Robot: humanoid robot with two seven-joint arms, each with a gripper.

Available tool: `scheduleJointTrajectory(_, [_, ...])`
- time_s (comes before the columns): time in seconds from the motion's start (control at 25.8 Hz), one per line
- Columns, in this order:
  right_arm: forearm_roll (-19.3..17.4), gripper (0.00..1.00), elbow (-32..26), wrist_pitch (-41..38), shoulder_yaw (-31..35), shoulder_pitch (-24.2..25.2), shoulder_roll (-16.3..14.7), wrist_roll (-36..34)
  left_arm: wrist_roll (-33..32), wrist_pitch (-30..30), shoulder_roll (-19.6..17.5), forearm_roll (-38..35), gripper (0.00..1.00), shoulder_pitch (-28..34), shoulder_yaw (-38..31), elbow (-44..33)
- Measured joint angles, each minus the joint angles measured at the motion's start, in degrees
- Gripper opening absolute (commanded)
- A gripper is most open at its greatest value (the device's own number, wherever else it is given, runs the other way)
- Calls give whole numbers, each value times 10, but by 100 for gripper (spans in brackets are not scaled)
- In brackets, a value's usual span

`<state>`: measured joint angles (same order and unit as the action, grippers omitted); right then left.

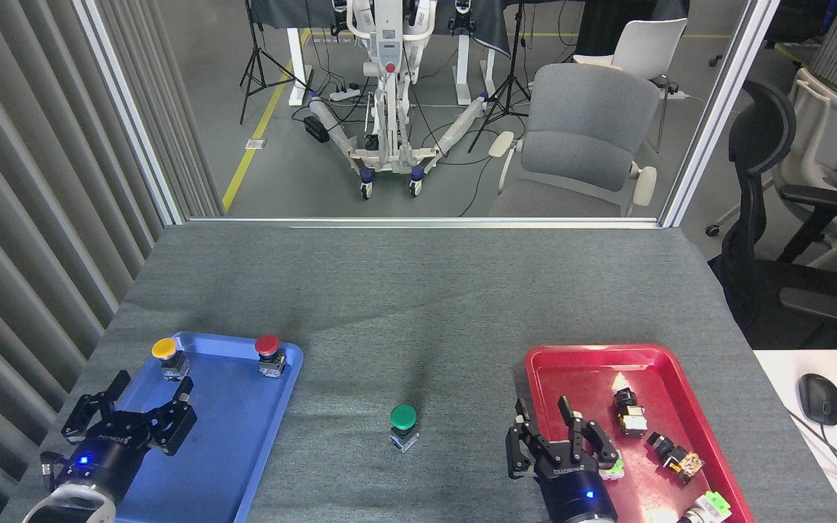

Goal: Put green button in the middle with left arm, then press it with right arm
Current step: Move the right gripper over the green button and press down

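Note:
The green button [403, 425] stands upright on the dark grey table [418, 290], in the middle between the two trays. My left gripper [148, 391] hovers over the near left part of the blue tray [244, 443], open and empty, well to the left of the button. My right gripper [543, 420] sits over the left edge of the red tray [593, 359], fingers spread open and holding nothing, about a hand's width right of the button.
A yellow button [166, 356] and a red button [268, 352] stand at the far end of the blue tray. Small loose parts [633, 414] lie in the red tray. A computer mouse [819, 398] rests on a white desk at right.

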<state>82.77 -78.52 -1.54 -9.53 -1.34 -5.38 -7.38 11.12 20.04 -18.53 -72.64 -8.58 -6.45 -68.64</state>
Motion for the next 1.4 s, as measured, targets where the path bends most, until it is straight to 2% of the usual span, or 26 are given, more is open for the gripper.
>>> scheduleJointTrajectory(0.23, [27, 15, 22, -15, -72, -33, 30, 6, 2, 27, 1, 25, 100, -11, 0, 0])
scheduleJointTrajectory(0.31, [33, 10, 32, -15, -93, -42, 40, 6, 3, 34, 0, 31, 100, -12, 1, 3])
scheduleJointTrajectory(0.62, [57, 9, 101, -12, -132, -81, 79, 26, 1, 61, -27, 45, 100, -29, 1, 16])
scheduleJointTrajectory(0.89, [60, 9, 146, -10, -135, -86, 88, 49, 1, 69, -50, 64, 100, -32, 1, 21])
scheduleJointTrajectory(1.2, [59, 10, 159, -10, -135, -87, 89, 46, 2, 86, -54, 69, 100, -28, 1, 19])
scheduleJointTrajectory(1.4, [56, 14, 142, -9, -132, -86, 90, 48, 2, 91, -54, 70, 100, -28, 2, 22])
